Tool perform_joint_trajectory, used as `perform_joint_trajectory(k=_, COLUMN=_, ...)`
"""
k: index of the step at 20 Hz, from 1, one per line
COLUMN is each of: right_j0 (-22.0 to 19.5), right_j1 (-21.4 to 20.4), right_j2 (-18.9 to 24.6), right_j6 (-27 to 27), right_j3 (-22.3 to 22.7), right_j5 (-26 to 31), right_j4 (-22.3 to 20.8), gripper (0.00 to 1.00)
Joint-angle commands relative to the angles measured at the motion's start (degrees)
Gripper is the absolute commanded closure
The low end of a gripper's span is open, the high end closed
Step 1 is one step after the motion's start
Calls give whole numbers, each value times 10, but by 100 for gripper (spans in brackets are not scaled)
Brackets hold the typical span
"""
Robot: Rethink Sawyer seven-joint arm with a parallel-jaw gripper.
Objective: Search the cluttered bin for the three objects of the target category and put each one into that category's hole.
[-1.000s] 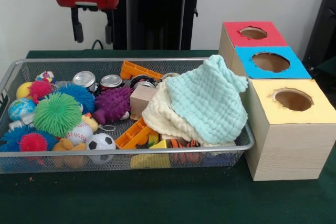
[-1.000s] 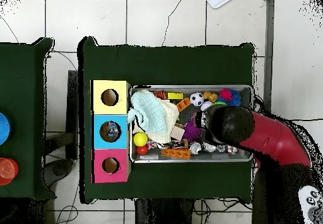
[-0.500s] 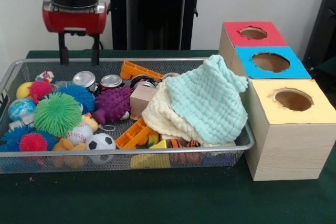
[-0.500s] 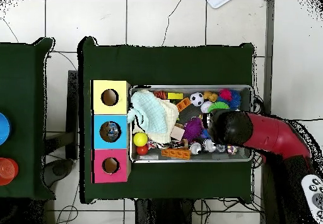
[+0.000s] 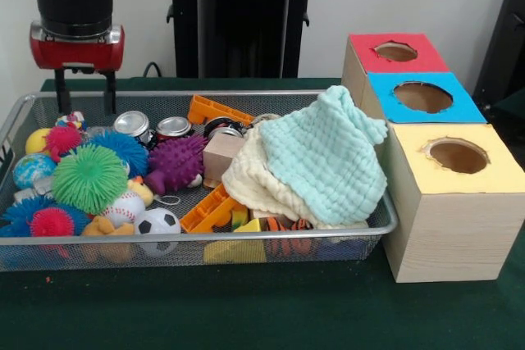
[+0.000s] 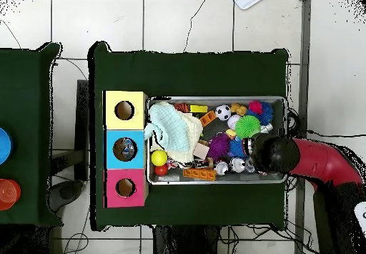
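The gripper [image 5: 84,96] is seen with its two dark fingers [image 5: 61,100] spread apart and empty, hanging over the far corner of the bin [image 5: 205,94], above a small pink-and-white toy [image 5: 72,119]. From there, two cans [image 5: 132,125] are found just beside it along the far wall, touching each other, with a purple spiky ball [image 5: 175,161] pressed against them in front. A third can [image 5: 223,130] is half hidden behind a wooden block [image 5: 222,156]. The two clear cans are seen upright, pull-tab tops turned up. A closing grasp could catch the neighbouring can too, since they touch.
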Motion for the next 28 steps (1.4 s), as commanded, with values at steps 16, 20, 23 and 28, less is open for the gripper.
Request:
perform_joint_trajectory(k=16, right_j0=48, right_j1=148, right_j2=0, right_j6=-39, right_j3=-51, right_j5=71, right_j4=-73, gripper=0)
perform_joint_trajectory(k=20, right_j0=60, right_j1=146, right_j2=-20, right_j6=-34, right_j3=-49, right_j5=77, right_j4=-84, gripper=0)
perform_joint_trajectory(k=23, right_j0=65, right_j1=131, right_j2=-21, right_j6=-37, right_j3=-42, right_j5=92, right_j4=-76, gripper=0)
perform_joint_trajectory(k=28, right_j0=61, right_j1=107, right_j2=-6, right_j6=-39, right_j3=-24, right_j5=76, right_j4=-71, gripper=100)
